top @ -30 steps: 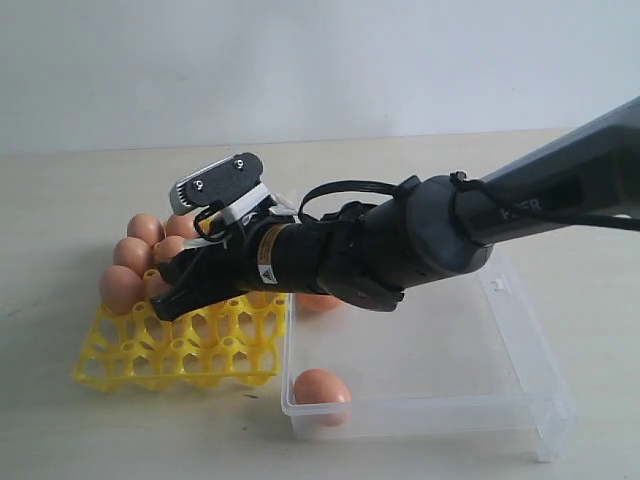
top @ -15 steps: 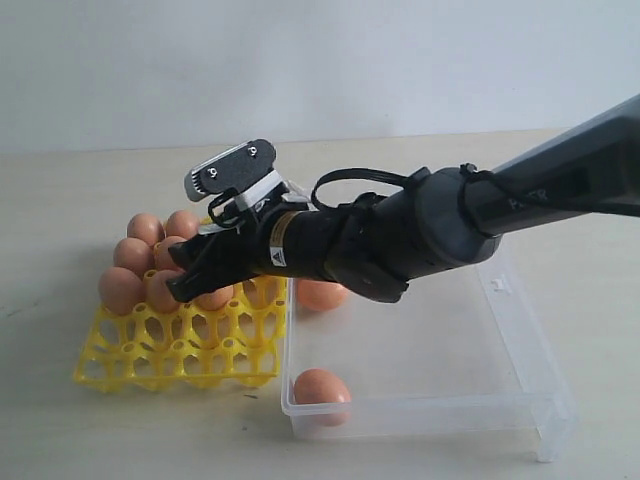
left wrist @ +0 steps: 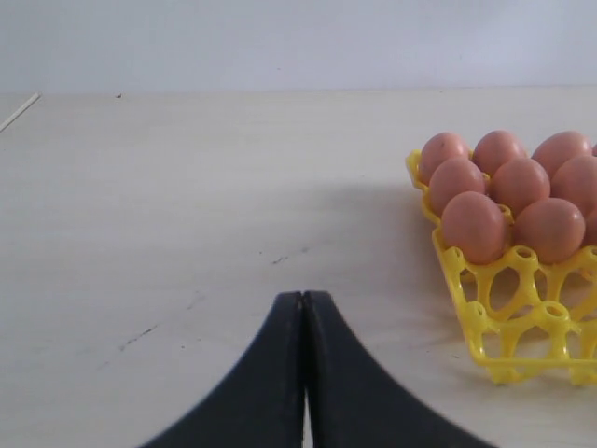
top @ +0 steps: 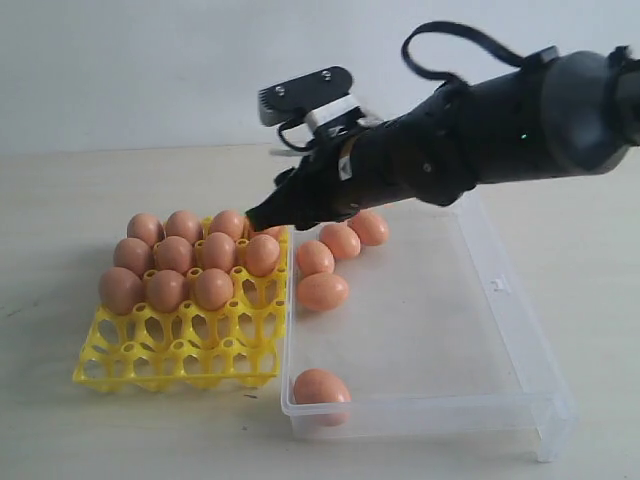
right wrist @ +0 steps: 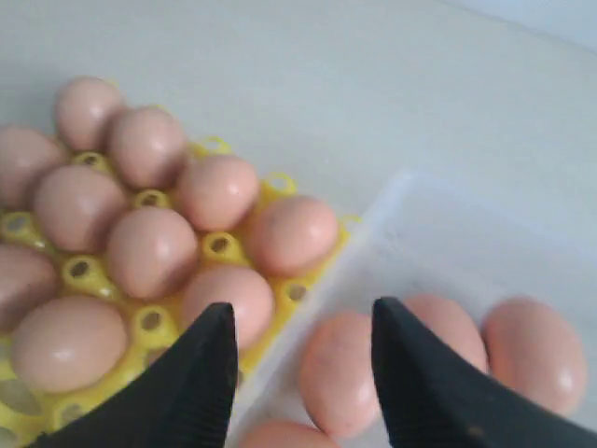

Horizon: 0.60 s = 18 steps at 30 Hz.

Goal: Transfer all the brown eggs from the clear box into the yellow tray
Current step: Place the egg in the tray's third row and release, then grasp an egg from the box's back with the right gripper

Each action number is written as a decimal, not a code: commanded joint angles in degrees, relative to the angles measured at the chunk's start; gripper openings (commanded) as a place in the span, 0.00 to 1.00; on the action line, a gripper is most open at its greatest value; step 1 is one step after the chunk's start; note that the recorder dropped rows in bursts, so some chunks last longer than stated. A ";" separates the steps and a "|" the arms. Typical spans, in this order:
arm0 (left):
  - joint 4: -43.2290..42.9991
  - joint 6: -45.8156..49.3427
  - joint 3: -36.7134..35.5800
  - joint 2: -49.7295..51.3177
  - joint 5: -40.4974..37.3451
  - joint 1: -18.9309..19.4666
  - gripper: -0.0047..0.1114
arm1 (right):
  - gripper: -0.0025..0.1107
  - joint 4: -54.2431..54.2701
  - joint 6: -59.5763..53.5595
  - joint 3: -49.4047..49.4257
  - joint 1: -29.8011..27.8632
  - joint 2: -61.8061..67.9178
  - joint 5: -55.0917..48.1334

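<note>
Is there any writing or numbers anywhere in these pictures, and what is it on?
No words or numbers can be read in any view.
The small sticker on the right arm: too blurred to read.
The brown eggs, the yellow tray and the clear box: no writing shows on them.

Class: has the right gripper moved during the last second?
Yes. The right gripper has lifted off the yellow tray and pulled back rightward, toward the clear box.
</note>
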<state>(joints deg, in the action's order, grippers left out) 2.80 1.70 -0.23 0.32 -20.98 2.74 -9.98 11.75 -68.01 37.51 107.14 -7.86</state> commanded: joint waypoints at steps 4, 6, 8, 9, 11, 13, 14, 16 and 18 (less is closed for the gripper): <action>0.32 -0.11 0.23 -0.32 0.71 -0.49 0.04 | 0.49 12.79 -1.40 -0.36 -8.88 -0.72 -5.90; 0.32 -0.11 0.23 -0.32 0.71 -0.49 0.04 | 0.49 12.62 -1.40 -0.36 -10.95 -0.27 -3.84; 0.32 -0.11 0.23 -0.32 0.71 -0.49 0.04 | 0.49 12.50 -1.53 -0.36 -12.41 0.28 -1.28; 0.32 -0.11 0.23 -0.32 0.71 -0.49 0.04 | 0.49 12.50 -1.53 -0.47 -13.10 0.83 0.00; 0.32 -0.11 0.23 -0.32 0.71 -0.49 0.04 | 0.49 12.50 -1.53 -1.46 -13.86 2.20 0.03; 0.32 -0.11 0.23 -0.32 0.71 -0.49 0.04 | 0.49 12.50 -1.75 -3.66 -13.98 4.43 -2.45; 0.32 -0.11 0.23 -0.32 0.71 -0.49 0.04 | 0.49 12.61 -2.56 -6.20 -13.98 6.70 -5.17; 0.32 -0.11 0.23 -0.32 0.71 -0.49 0.04 | 0.49 12.85 -4.25 -10.55 -13.85 10.52 -9.21; 0.32 -0.11 0.23 -0.32 0.71 -0.49 0.04 | 0.49 12.85 -4.25 -14.98 -13.85 13.35 -13.60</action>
<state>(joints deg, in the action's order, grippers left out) 2.80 1.70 -0.23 0.32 -20.98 2.74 2.71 8.48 -79.19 23.69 118.35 -17.80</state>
